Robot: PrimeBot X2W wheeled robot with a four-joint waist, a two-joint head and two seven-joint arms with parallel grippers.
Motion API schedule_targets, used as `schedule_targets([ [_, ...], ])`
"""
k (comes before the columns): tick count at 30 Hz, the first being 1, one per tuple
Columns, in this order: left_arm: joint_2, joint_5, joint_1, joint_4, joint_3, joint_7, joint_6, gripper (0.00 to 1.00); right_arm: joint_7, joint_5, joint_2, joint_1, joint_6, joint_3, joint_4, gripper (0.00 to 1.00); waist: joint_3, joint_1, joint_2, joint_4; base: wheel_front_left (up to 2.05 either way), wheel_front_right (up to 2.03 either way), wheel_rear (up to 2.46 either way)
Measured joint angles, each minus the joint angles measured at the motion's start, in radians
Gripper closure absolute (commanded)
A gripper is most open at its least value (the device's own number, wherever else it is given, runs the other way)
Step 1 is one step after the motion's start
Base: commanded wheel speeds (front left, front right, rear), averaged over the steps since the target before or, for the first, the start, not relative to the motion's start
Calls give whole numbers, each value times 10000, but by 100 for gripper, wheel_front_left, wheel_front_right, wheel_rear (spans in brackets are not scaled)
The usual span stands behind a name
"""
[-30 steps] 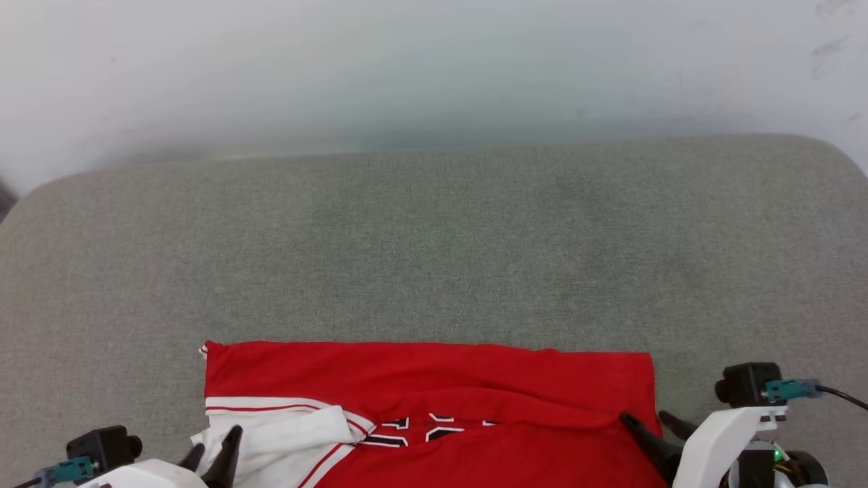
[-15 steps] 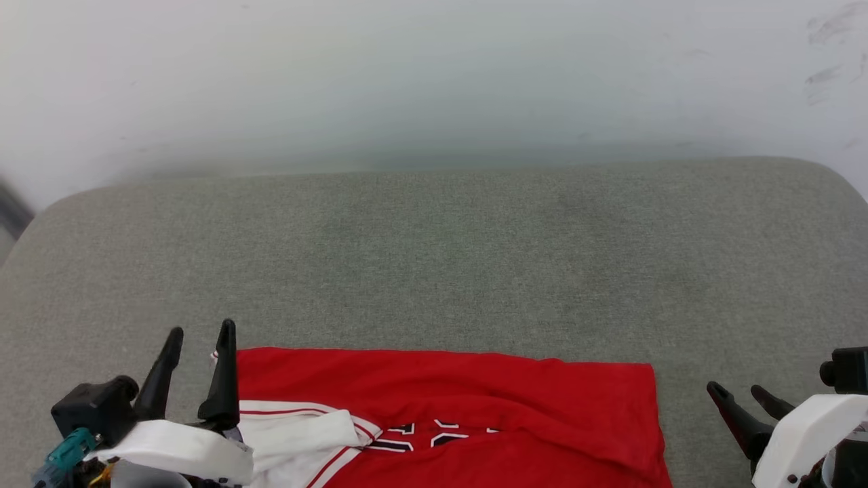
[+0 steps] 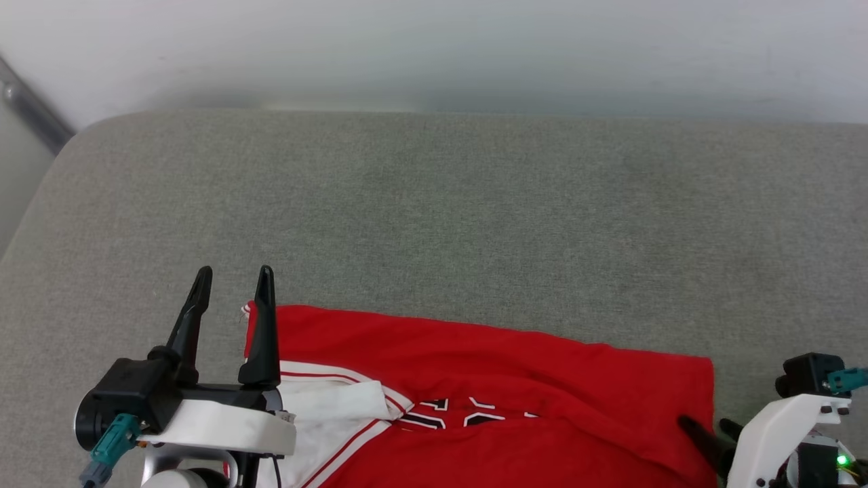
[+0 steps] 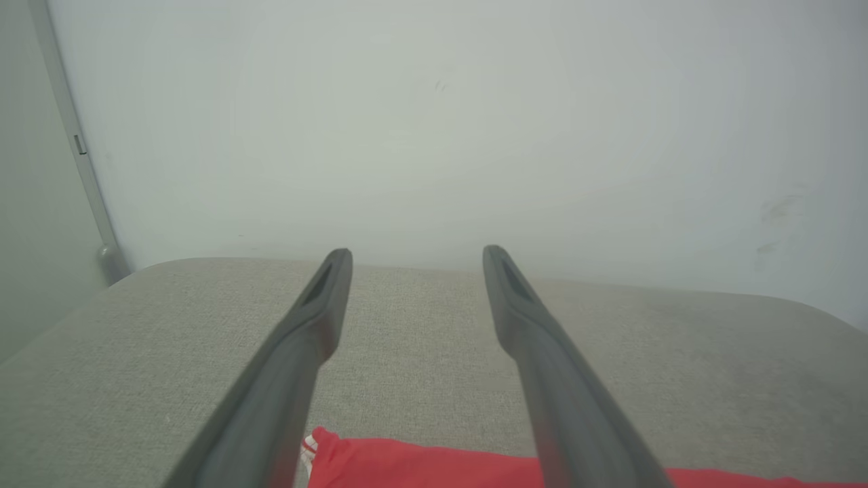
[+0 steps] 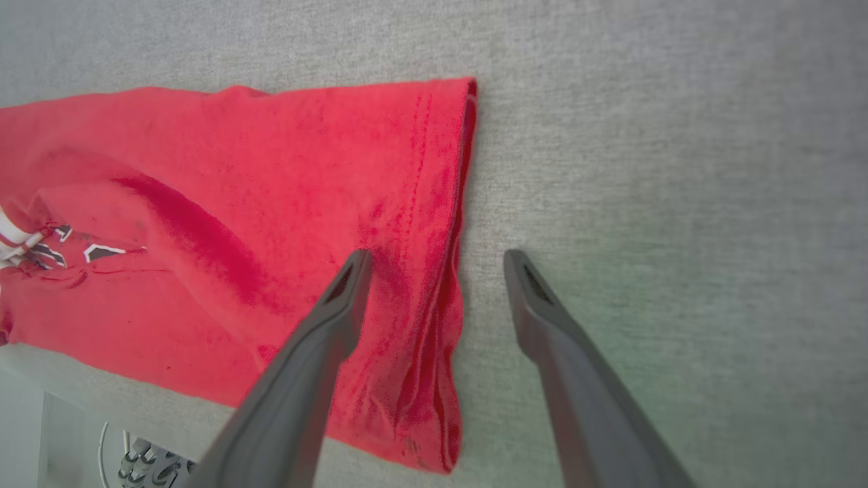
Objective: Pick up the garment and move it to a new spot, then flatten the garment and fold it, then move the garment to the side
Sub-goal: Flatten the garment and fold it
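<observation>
Head view, left to right. The left gripper (image 3: 233, 271) is shown with its fingers spread apart and nothing held between them, positioned at the far left corner of the garment (image 3: 488, 366). The garment, red with a white sleeve and black lettering, is laid creased along the near edge of the grey fabric-covered worktop (image 3: 475, 203). The right gripper (image 3: 703, 422) is seen at the garment's right edge, fingers parted and empty. In the right wrist view, one finger is placed over the red hem and the other over bare worktop. Contact with the cloth cannot be determined.
</observation>
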Motion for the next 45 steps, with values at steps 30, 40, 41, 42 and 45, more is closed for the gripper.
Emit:
schedule_targets([
  [30,382,128,527,-63,25,378,449,0,-420,105,-1198,-942,4,-888,1519,100,-708,-1,0,-969,0,0,0],
  [40,347,109,607,-109,-29,364,516,0,1106,2337,180,-1076,2,-1783,1191,100,-703,-1,0,-1230,0,0,0],
  [41,347,109,592,-104,-59,366,497,0,1498,3032,550,-1137,0,-1762,1154,100,-698,-1,-1,-1201,0,0,0],
  [42,347,109,569,-102,-81,372,458,0,1893,3586,784,-1152,2,-1689,1145,100,-695,-1,0,-1159,0,0,0],
  [45,362,98,558,-81,-119,380,430,0,2980,5175,1099,-1141,2,-1620,1252,100,-683,-1,0,-982,0,0,0],
])
